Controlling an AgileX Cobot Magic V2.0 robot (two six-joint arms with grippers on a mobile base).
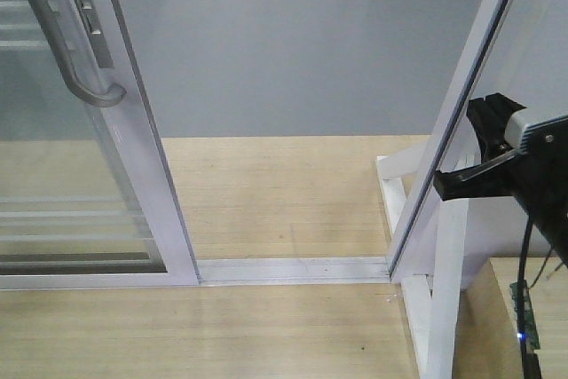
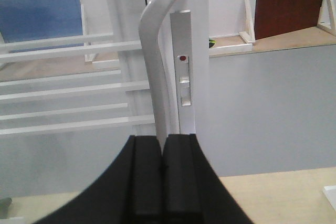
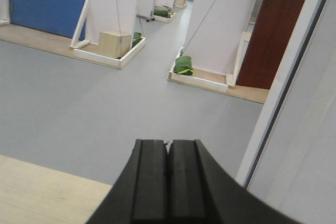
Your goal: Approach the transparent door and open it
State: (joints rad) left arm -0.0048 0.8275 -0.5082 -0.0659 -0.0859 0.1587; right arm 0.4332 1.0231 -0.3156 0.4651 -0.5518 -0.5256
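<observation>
The transparent door (image 1: 80, 175) is standing at the left, with its handle (image 1: 58, 37) sitting on the edge nearest the gap. The floor track (image 1: 293, 269) is lying across the gap. The right gripper (image 1: 470, 161) is hanging at the right, beside the slanted frame (image 1: 461, 113).

White-framed transparent door (image 1: 133, 157), grey handle (image 1: 62, 51), black pincer (image 2: 163, 177), perhaps light wood floor (image 1: 284, 201).

My right hand (image 1: 469, 161): matte black, blocky fingers, grey-white housing behind. A black cable (image 1: 526, 246) hangs below, beside a green circuit board (image 1: 525, 312). My left hand (image 2: 163, 182): black, ribbed pads.
</observation>
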